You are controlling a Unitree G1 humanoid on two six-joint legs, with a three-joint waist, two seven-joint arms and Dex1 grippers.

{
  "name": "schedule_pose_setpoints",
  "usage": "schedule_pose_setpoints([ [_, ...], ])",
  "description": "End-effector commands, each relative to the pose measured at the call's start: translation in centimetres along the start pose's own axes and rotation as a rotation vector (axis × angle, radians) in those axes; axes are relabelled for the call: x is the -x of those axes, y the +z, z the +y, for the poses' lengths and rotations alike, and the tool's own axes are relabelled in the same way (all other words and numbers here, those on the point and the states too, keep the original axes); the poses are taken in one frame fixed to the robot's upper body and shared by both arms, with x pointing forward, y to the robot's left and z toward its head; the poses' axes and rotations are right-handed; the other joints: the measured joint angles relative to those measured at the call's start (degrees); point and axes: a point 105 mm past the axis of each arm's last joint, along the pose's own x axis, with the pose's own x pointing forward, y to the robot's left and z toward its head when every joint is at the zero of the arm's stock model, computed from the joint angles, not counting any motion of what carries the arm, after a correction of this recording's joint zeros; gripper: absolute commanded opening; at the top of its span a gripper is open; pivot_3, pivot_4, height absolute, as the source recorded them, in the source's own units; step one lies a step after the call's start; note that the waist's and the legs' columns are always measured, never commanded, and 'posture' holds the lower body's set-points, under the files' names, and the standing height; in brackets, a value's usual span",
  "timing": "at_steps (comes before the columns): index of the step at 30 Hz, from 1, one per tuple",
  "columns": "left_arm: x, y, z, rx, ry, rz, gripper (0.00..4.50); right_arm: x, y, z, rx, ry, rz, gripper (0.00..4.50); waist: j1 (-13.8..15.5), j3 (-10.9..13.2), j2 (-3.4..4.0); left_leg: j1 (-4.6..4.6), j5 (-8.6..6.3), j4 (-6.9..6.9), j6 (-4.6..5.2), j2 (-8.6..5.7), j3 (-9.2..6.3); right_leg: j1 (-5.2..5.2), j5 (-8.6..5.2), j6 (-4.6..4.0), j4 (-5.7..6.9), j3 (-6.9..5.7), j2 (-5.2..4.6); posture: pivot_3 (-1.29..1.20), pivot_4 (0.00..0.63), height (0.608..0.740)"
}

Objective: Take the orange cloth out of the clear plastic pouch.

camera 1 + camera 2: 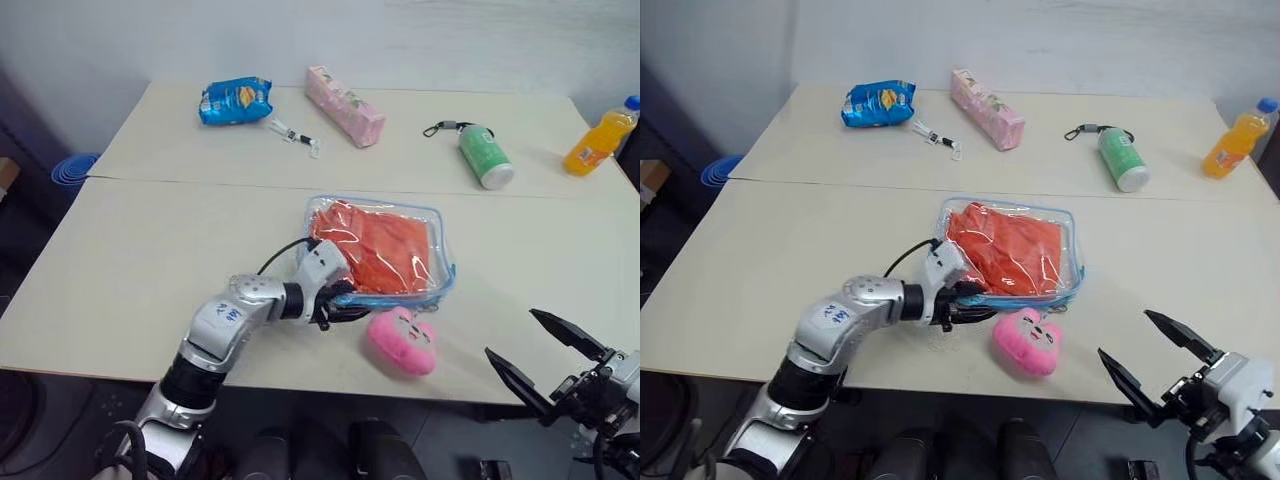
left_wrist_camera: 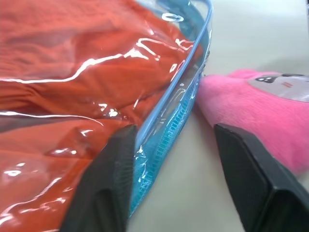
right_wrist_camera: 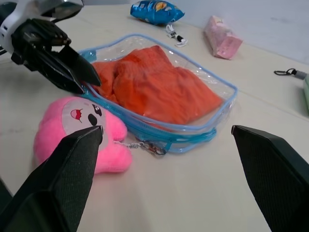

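One clear plastic pouch (image 1: 432,235) holds one wrinkled orange cloth (image 1: 385,250). Left fingers (image 2: 111,179) spread, straddling its blue-trimmed edge; right fingers (image 3: 270,169) spread, empty. Right wrist view reveals a keychain clip (image 3: 150,147) beside the pouch.

Furniture: two tables with pale beige tops, set edge to edge. The near table (image 1: 120,290) meets the far table (image 1: 410,155) along a straight seam running the full width. The far table's back edge stands close to the wall. The near table's front edge overhangs the floor.

Wall: plain, off-white, unmarked (image 1: 420,45), behind the far table.

Floor: dark (image 1: 35,240), seen past the tables' left edges and below the near table's front edge.

Other: a blue ribbed round item (image 1: 72,168) on the floor beside the far table's left corner.

Light: even, soft, with faint shadows on the tabletops.
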Motion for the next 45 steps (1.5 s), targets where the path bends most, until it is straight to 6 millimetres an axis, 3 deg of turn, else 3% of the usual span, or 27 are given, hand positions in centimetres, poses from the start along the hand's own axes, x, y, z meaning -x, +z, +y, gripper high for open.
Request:
schedule_pose_setpoints([
  [1,3.7,1.6,-0.3,-0.129,-0.139,-0.12,2.66,1.5,0.3,0.1,0.009,0.076,0.063,4.5,0.0,0.0,0.02,0.01,0.0,-0.02,0.0,0.01,0.0,0.01,-0.01,-0.02,-0.02,-0.01,0.0,0.0,0.15,0.74],
  [5,7.4,1.1,1.1,-0.323,-0.176,-0.182,3.18,2.6,-0.5,-0.5,0.019,0.08,0.108,4.5,0.1,0.0,0.03,0.18,-0.03,-0.03,0.05,0.0,-0.01,0.31,-0.01,-0.03,-0.28,-0.04,-0.04,0.0,0.15,0.74],
  [9,10.8,-1.6,1.8,-0.377,-0.203,-0.144,4.37,2.5,-1.0,-0.1,0.072,0.134,0.128,4.5,0.0,0.0,0.04,0.85,-0.3,-0.34,0.49,0.0,0.01,1.0,-0.05,-0.11,-0.6,-0.05,-0.09,0.0,0.15,0.74],
  [12,13.5,-3.4,2.2,-0.246,-0.219,-0.109,4.44,2.7,-1.8,0.6,0.083,0.198,0.162,4.5,-0.5,0.0,0.03,0.87,-0.28,-0.58,0.47,0.02,0.0,0.92,-0.07,-0.13,-0.59,-0.06,-0.09,0.0,0.15,0.74],
  [14,14.1,-3.9,2.3,-0.244,-0.194,-0.109,4.44,3.1,-2.2,0.5,0.07,0.208,0.174,4.5,-0.8,0.0,0.03,0.89,-0.28,-0.69,0.47,0.02,-0.01,0.91,-0.07,-0.13,-0.61,-0.07,-0.11,0.0,0.15,0.74],
  [19,13.4,-3.8,1.3,-0.266,-0.209,-0.124,4.44,2.1,-2.0,1.0,0.0,0.243,0.16,4.5,-1.1,0.0,0.03,0.88,-0.31,-0.74,0.52,0.01,-0.04,0.92,-0.07,-0.13,-0.64,-0.11,-0.21,0.0,0.15,0.74],
  [22,12.5,-3.6,0.3,-0.272,-0.229,-0.149,4.44,-0.8,-1.0,3.8,-0.059,0.368,0.14,4.5,-1.2,0.0,0.04,0.88,-0.3,-0.77,0.51,0.03,-0.05,0.9,-0.07,-0.13,-0.62,-0.11,-0.2,0.0,0.15,0.74],
  [24,11.8,-3.7,-0.2,-0.263,-0.235,-0.155,4.44,-3.3,-1.1,4.8,-0.096,0.364,0.168,4.5,-1.5,0.0,0.04,0.9,-0.27,-0.81,0.45,0.04,-0.05,0.86,-0.07,-0.13,-0.56,-0.08,-0.19,0.0,0.15,0.74],
  [30,11.1,-4.0,-0.8,-0.256,-0.239,-0.155,4.44,-7.0,-2.8,4.5,-0.055,0.308,0.259,4.5,-1.1,0.0,0.04,0.87,-0.2,-0.83,0.32,0.03,-0.08,0.75,-0.08,-0.15,-0.5,-0.11,-0.16,0.0,0.15,0.74],
  [34,10.9,-3.9,-0.7,-0.259,-0.234,-0.154,4.5,-8.7,-2.2,5.2,-0.046,0.379,0.191,3.61,-1.1,0.0,0.02,0.79,-0.2,-0.81,0.33,0.0,-0.09,0.73,-0.08,-0.15,-0.56,-0.15,-0.17,0.0,0.15,0.74],
  [42,10.3,-3.9,-0.6,-0.265,-0.229,-0.16,4.5,-11.5,-0.9,6.5,-0.049,0.46,0.068,0.87,-1.3,0.0,-0.01,0.81,-0.21,-0.82,0.35,0.02,-0.1,0.72,-0.08,-0.15,-0.52,-0.15,-0.13,0.0,0.15,0.74],
  [45,10.2,-4.0,-0.5,-0.263,-0.226,-0.16,4.5,-11.9,-0.5,6.9,-0.062,0.485,0.032,0.87,-1.3,0.0,-0.01,0.81,-0.21,-0.82,0.35,0.02,-0.1,0.72,-0.08,-0.15,-0.52,-0.15,-0.13,0.0,0.15,0.74],
])
